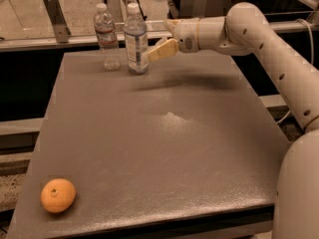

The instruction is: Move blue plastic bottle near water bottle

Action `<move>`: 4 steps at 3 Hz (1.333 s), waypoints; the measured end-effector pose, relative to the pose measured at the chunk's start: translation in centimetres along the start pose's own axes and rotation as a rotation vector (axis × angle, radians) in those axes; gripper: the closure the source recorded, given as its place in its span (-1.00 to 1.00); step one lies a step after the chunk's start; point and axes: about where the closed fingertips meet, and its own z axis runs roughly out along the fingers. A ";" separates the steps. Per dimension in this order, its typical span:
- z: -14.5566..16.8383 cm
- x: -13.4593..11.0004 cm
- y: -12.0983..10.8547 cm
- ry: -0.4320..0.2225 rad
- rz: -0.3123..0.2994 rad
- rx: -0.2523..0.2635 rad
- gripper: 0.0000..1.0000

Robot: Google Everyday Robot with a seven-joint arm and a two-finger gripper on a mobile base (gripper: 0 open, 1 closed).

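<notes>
The blue plastic bottle [135, 40] stands upright at the far edge of the grey table [164, 148], with a white cap and a large pale label. The slimmer water bottle [105, 36], with a reddish label band, stands upright just to its left, a small gap between them. My gripper [155, 46] is just right of the blue bottle at label height, open. One beige finger [162, 49] reaches the bottle's right side, and nothing is held.
An orange [58, 195] lies at the table's near left corner. A metal rail [30, 41] runs behind the table's far edge. My white arm [259, 39] stretches in from the right above the table's far right part.
</notes>
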 end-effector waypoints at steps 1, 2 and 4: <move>-7.7 -0.4 -0.9 0.028 -0.022 0.090 -1.00; -16.3 -1.0 -2.6 0.064 -0.055 0.204 -1.00; -27.4 0.4 -3.6 0.101 -0.052 0.360 -1.00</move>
